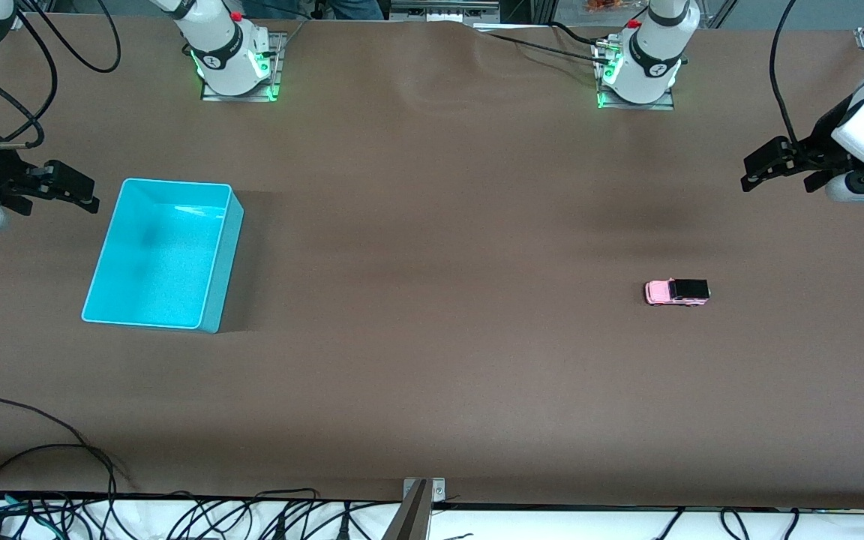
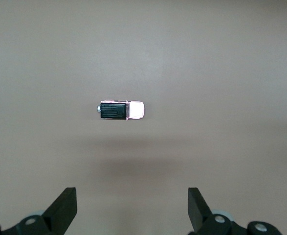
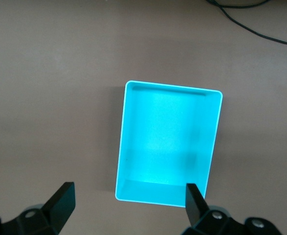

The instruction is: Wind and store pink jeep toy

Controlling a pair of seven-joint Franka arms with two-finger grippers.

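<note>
The pink jeep toy (image 1: 676, 292) stands on its wheels on the brown table toward the left arm's end, light pink with a black rear roof. In the left wrist view the pink jeep toy (image 2: 121, 110) lies apart from the fingers. My left gripper (image 1: 777, 176) hangs open above the table at that end, empty, and its own camera shows the left gripper (image 2: 132, 205) spread wide. A cyan bin (image 1: 226, 262) sits empty toward the right arm's end. My right gripper (image 1: 61, 199) hovers open beside it; in its wrist view one finger of the right gripper (image 3: 129, 200) overlaps a near corner of the bin's rim (image 3: 172, 88).
Black cables (image 1: 49, 450) loop over the table's edge nearest the front camera, at the right arm's end. A metal bracket (image 1: 421, 495) sticks up at the middle of that edge. Both arm bases (image 1: 237, 67) stand along the farthest edge.
</note>
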